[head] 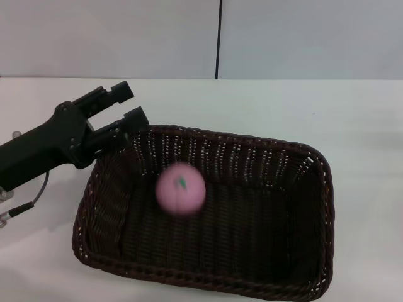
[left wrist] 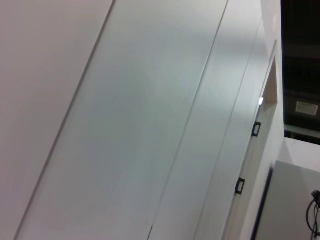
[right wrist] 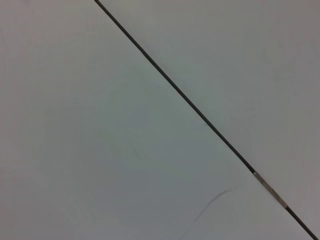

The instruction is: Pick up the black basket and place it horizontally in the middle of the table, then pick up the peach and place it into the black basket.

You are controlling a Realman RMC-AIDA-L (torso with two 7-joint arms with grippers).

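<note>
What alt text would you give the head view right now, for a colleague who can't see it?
A pale pink peach, blurred, sits inside the black basket, which lies lengthwise on the white table. The left gripper, fingers open and empty, hovers over the basket's far left corner; the right arm is not in view.
</note>
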